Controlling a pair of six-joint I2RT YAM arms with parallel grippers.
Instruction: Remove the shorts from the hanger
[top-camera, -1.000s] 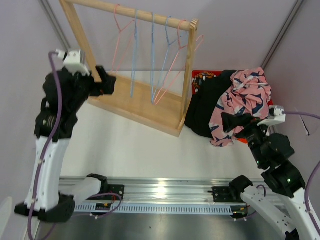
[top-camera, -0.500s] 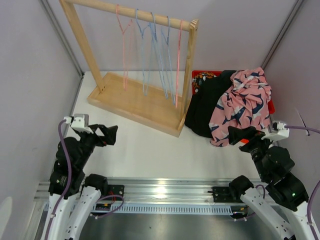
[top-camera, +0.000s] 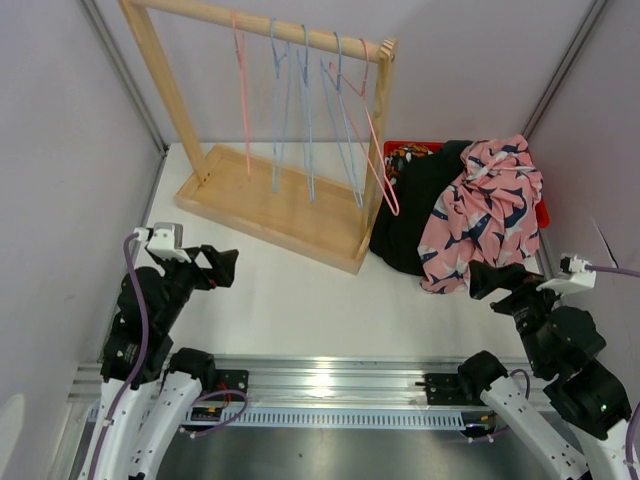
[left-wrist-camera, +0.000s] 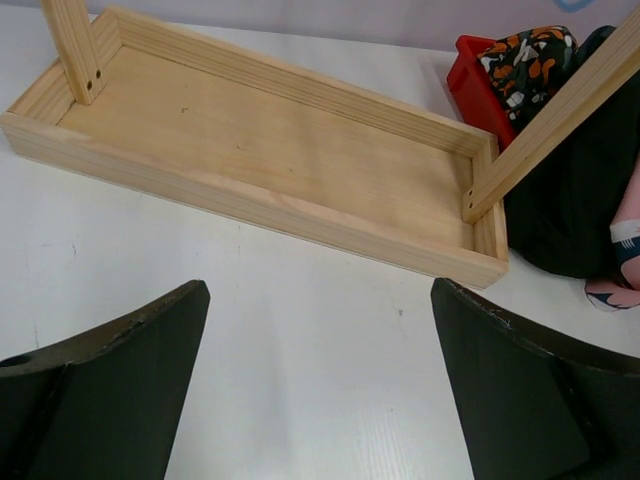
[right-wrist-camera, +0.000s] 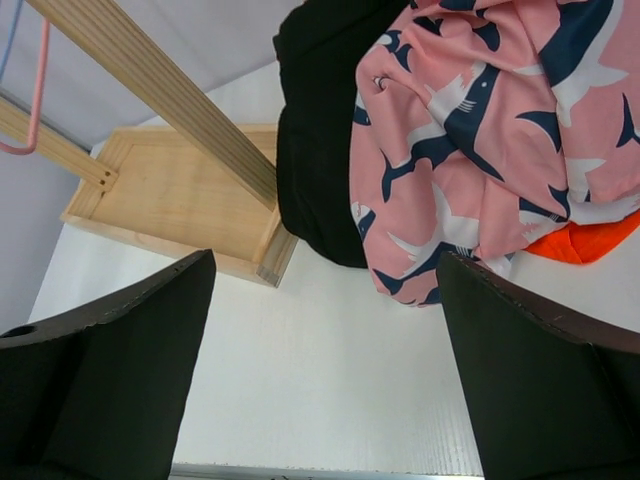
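Note:
The wooden rack (top-camera: 270, 205) carries several bare pink and blue wire hangers (top-camera: 305, 110); the rightmost pink hanger (top-camera: 378, 160) swings out past the right post. No garment hangs on any of them. Pink shorts with navy whales (top-camera: 485, 215) (right-wrist-camera: 480, 130) lie crumpled on a black garment (top-camera: 405, 220) (right-wrist-camera: 320, 130) over a red bin (top-camera: 400, 152). My left gripper (top-camera: 222, 268) (left-wrist-camera: 318, 295) is open over the bare table, in front of the rack's base (left-wrist-camera: 260, 170). Near the pile's front edge, my right gripper (top-camera: 485, 278) (right-wrist-camera: 325, 262) is open, holding nothing.
A patterned cloth (left-wrist-camera: 525, 60) sits in the red bin (left-wrist-camera: 475, 90) behind the rack's right post (left-wrist-camera: 560, 120). Grey walls close in the left, back and right. A metal rail (top-camera: 320, 385) runs along the near edge between the arm bases.
My left arm has drawn back from the rack's left post to the near left of the table. The right arm has pulled back a little. The hangers are swinging, the rightmost pink one outward.

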